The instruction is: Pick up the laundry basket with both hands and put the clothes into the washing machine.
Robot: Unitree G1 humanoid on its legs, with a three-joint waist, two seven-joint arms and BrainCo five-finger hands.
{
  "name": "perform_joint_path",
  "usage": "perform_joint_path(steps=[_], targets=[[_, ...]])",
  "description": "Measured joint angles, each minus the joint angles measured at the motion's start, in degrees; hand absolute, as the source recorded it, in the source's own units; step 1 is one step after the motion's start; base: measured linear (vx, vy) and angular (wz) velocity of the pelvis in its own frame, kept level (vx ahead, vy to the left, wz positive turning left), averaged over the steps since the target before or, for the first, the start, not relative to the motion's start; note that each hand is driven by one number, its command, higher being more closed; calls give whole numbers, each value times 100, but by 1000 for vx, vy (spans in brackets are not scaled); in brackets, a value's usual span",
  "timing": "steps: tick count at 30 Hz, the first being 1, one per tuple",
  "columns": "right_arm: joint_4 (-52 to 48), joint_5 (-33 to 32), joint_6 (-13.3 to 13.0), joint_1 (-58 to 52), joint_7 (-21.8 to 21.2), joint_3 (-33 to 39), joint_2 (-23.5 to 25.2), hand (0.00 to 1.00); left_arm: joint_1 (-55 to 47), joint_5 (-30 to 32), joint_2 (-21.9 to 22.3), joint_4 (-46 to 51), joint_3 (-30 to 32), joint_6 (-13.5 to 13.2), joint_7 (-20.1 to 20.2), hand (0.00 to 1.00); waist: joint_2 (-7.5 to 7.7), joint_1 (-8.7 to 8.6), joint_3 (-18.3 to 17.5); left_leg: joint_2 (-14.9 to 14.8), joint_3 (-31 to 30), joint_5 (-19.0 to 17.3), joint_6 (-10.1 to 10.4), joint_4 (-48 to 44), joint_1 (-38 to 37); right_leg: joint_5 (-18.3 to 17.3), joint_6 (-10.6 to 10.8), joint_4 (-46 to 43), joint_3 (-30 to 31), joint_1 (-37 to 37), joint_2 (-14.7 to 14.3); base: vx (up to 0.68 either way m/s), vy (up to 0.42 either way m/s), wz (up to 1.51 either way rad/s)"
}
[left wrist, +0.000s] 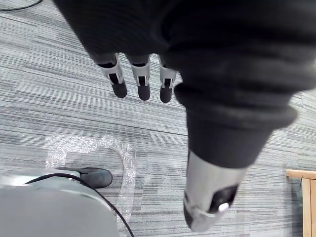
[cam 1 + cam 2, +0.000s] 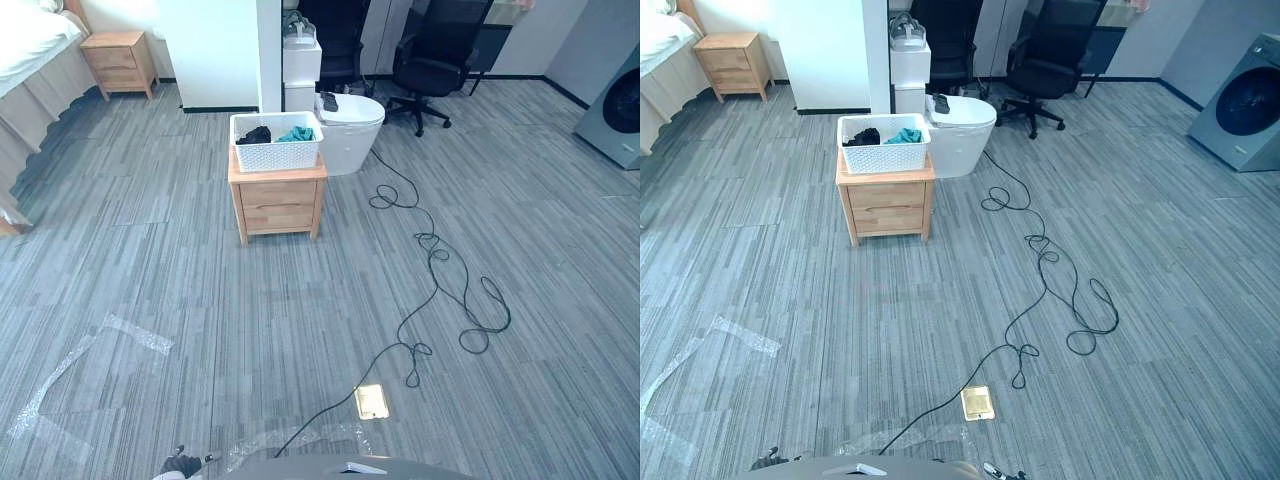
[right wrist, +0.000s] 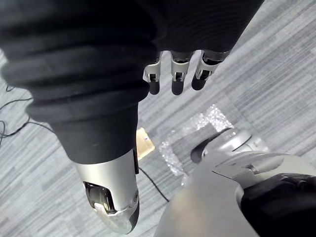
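Nothing is done yet. The white laundry basket, with the clothes inside, covers the top of the wooden nightstand, well apart from the robot. The left hand and right hand hang empty with fingers loosely straight. The washing machine waits far off to the right.

one laundry basket, two wooden nightstands, one washing machine, one bed
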State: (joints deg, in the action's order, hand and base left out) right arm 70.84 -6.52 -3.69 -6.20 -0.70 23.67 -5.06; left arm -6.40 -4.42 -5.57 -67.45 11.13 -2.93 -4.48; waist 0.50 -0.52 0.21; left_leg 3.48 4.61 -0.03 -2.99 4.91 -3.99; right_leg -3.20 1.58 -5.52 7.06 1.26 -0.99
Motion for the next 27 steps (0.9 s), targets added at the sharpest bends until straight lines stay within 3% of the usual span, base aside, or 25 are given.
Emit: perform_joint_path(steps=[8,13,27], targets=[[-13,-34,-10,-3,-1,-41,-15,0,102,-12,6,-76,-127,-5,113,0,5,-22,29,-24,-3,77,94,8,101,59,19,244,-66,5,2,-46,-5,3],[-14,-34,-10,7,0,-40,-11,0,108,-14,-16,-76,-200,-7,118,0,15,-43,26,18,3,63,74,7,131,123,97,340,-113,-30,62,29,12,2],[5,-37,-7,101,0,-46,5,0,134,-58,-99,-77,-222,-28,118,0,80,-91,109,28,29,110,11,7,93,216,26,406,-107,-125,54,29,2,1]])
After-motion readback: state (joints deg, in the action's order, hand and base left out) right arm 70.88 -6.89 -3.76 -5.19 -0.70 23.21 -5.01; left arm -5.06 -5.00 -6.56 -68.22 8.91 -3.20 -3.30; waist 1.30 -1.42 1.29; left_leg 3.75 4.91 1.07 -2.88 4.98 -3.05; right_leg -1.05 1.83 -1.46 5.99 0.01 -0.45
